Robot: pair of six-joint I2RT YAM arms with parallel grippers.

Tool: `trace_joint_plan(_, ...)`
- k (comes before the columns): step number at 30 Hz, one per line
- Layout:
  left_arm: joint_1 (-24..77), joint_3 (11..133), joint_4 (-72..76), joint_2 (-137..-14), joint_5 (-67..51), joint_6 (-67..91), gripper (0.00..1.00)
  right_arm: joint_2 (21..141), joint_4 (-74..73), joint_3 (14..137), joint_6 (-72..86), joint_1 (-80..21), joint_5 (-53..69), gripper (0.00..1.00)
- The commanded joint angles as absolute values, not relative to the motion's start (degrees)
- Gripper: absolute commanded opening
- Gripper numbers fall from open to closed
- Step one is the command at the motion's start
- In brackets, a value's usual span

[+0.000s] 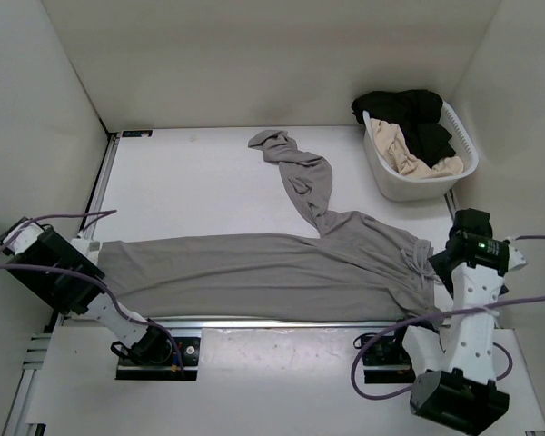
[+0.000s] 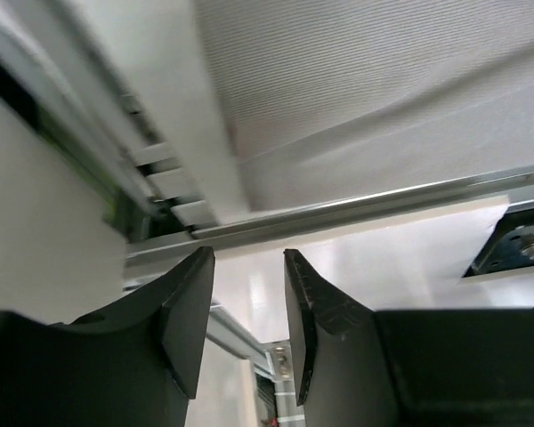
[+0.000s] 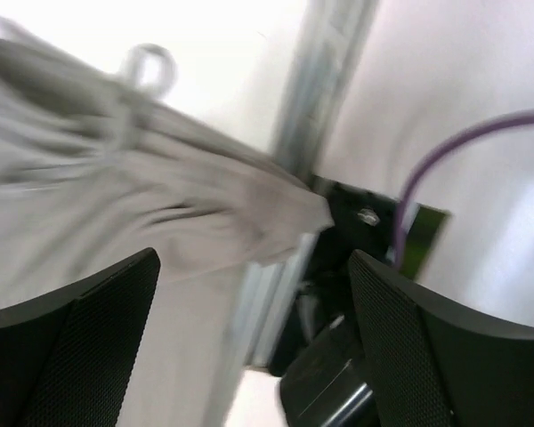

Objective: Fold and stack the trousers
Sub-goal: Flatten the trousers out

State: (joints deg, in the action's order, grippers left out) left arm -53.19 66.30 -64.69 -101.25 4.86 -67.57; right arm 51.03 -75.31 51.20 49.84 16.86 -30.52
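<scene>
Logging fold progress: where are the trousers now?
Top view: trousers spread along the near edge of the table, waistband at right, one leg trailing back and to the left.

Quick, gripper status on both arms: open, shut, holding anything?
Left gripper: open, nothing between the jaws.
Right gripper: open wide, holding nothing.

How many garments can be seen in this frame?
3. Grey trousers spread along the near edge of the table; a black garment and a beige garment in the white basket at the far right. The basket may hide more.
</scene>
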Motion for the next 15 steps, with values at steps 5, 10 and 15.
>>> trace_joint_plan(5,-47.2,69.9,-73.3,-88.8,-8.3,-75.1,0.50,54.0,-70.6,64.4,37.4,17.1,-20.2,0.92)
trace_joint_plan(10,-30.8,70.0,-71.4,-83.4,-13.2,-67.0,0.62,57.5,-60.6,60.5,34.6,17.1,-18.5,0.93)
trace_joint_plan(15,-14.1,91.3,-70.0,-96.2,-15.8,-40.4,0.67,60.8,-51.2,54.9,33.0,17.1,-19.0,0.93)
